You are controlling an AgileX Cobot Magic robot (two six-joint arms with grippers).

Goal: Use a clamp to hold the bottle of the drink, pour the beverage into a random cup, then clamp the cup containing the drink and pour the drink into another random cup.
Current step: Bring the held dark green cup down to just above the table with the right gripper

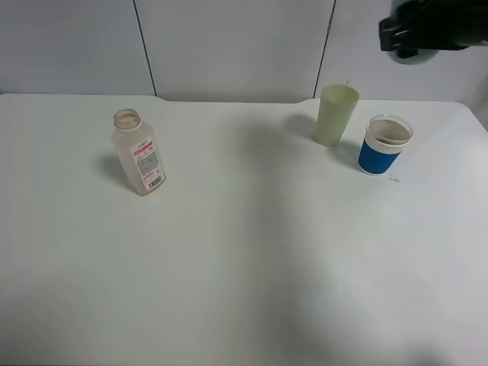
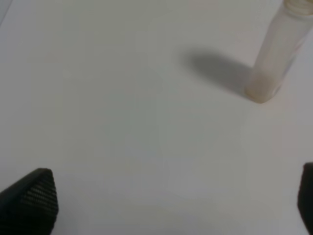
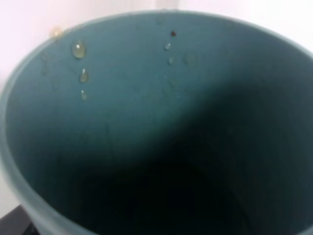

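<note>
So on the left side of the smooth matte white table (image 1: 229,267) there's the translucent square-sided plastic bottle (image 1: 139,162) with a wide round neck and a white label with a pink-red band and barcode. It stands upright, cap off, looking pretty much empty. The left gripper (image 2: 161,205) hangs over bare tabletop near it with its fingers spread wide, holding nothing; only the ribbed black rubbery fingertips (image 2: 32,200) peek into the left wrist view, with the bottle's frosted body well apart from them.

Moving right, there's a tall pale yellow-green plastic tumbler (image 1: 335,114), slightly tapered, standing near the back edge. Just beside it is the short clear-whitish cup with a wide bright blue band (image 1: 383,145) around its lower half, mouth up.

Top right corner: the black right gripper (image 1: 415,34) is up in the air, clamped on the plain matte teal-green straight-sided tumbler (image 3: 146,127). The right wrist view looks straight into its mouth: smooth inner wall, a few droplets (image 3: 79,50) clinging near the rim, bottom lost in shadow.
</note>
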